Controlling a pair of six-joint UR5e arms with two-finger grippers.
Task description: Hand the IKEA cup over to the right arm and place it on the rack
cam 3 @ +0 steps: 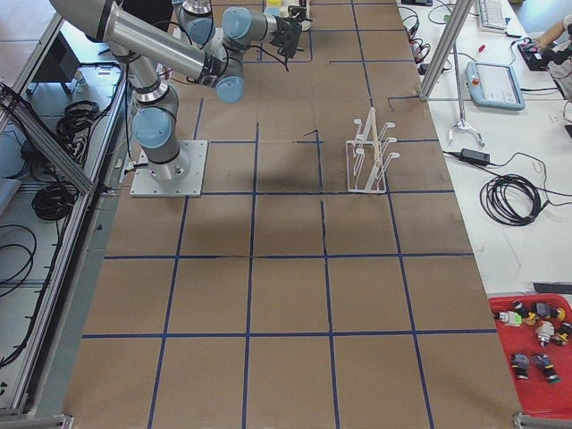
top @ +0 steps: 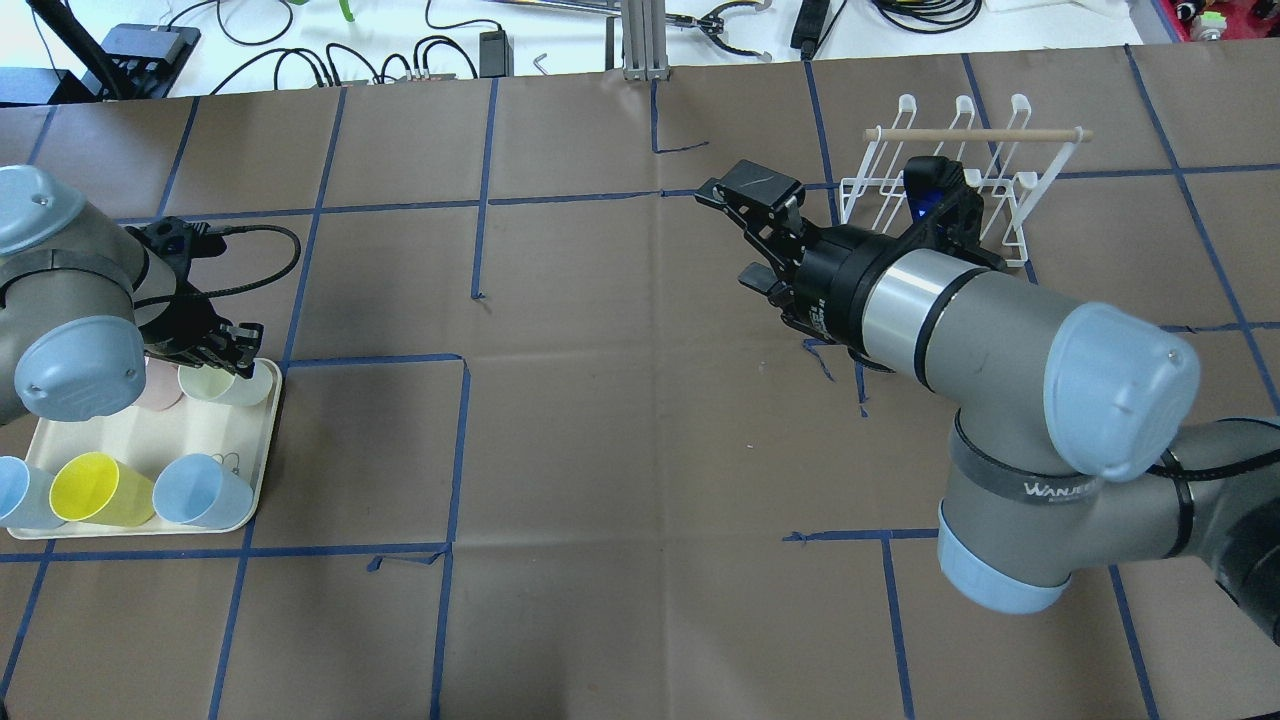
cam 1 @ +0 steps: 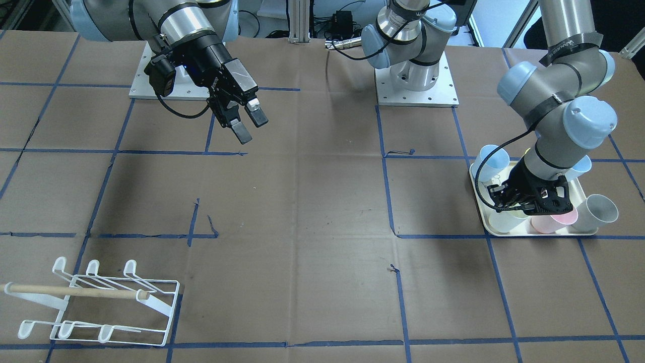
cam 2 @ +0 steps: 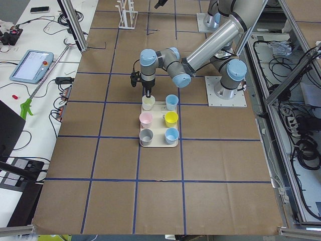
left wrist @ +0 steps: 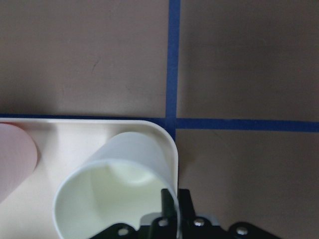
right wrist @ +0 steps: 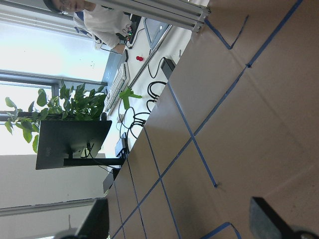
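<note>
On the table (cam 1: 322,201), covered in brown paper and marked off with blue tape, the right arm (top: 960,310) is held above the middle area, and its gripper (cam 1: 250,125) is seen with the two flat fingers spread apart and nothing between them. The left arm (cam 1: 564,75) is bent down over a cream tray (top: 262,450) at the far side of the table from the white wire rack (cam 1: 101,302), which is set well apart on the right arm's side with a wooden rod (cam 1: 75,291) across it. Six cups are stood on the tray. The pale cup (left wrist: 119,189) is found in a corner of it, beside a pink cup (cam 2: 146,119). The wall of the pale cup at the rim is pinched by the left gripper (left wrist: 174,196), one finger inside and one outside.
</note>
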